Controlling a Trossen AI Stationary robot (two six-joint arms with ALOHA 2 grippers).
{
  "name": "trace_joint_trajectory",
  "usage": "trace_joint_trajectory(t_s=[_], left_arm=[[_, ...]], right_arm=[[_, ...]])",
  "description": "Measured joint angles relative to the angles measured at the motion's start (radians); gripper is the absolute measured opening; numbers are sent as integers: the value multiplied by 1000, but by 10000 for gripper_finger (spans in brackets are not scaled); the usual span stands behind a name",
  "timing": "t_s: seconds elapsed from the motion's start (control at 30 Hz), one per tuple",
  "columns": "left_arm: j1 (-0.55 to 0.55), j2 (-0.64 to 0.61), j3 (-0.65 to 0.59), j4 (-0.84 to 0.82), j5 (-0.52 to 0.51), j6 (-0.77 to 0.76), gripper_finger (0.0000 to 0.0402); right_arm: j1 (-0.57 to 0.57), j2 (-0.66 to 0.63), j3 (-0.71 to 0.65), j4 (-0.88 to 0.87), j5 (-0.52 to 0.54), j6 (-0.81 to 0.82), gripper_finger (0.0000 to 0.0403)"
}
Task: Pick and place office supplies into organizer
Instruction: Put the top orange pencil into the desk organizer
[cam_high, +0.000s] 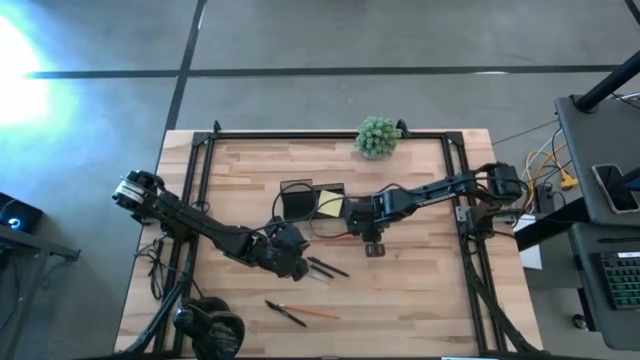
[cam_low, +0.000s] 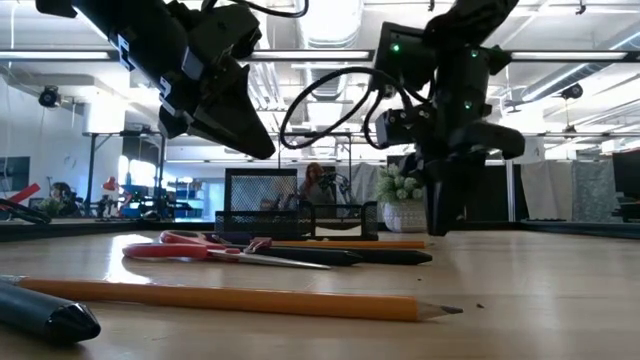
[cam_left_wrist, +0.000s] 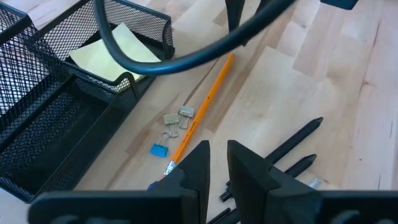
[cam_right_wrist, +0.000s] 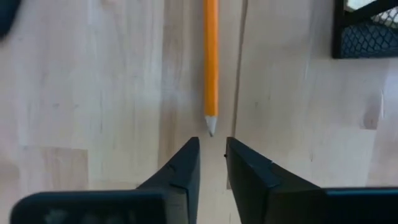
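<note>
Two pencils lie on the desk (cam_high: 420, 300); one (cam_right_wrist: 211, 62) points its tip at the right gripper (cam_right_wrist: 211, 152), whose fingers stand narrowly apart, empty, just beside the organizer (cam_high: 298, 200). Grasping likely comes next. Left gripper (cam_left_wrist: 214, 165), similarly narrow, hovers nearby.

Two orange pencils (cam_high: 322, 313) (cam_left_wrist: 202, 112), three black pens (cam_left_wrist: 297, 138), one scissors (cam_low: 215, 248), one blue clip (cam_left_wrist: 159, 149), two grey clips (cam_left_wrist: 178, 117).

Open-plan lab, ceiling ducts (cam_low: 330, 20) (exposed), desks
</note>
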Motion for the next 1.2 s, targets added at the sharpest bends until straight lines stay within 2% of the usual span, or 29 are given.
trace_joint_trajectory(t_s=[0.4, 0.93, 1.2], left_arm=[[1, 0, 0, 1, 0, -2, 41], [1, 0, 0, 1, -1, -2, 41], [1, 0, -8, 1, -2, -2, 41]], right_arm=[[2, 20, -21, 52, 0, 41, 33], [15, 21, -8, 73, -9, 72, 33], [15, 21, -37, 125, -3, 99, 11]])
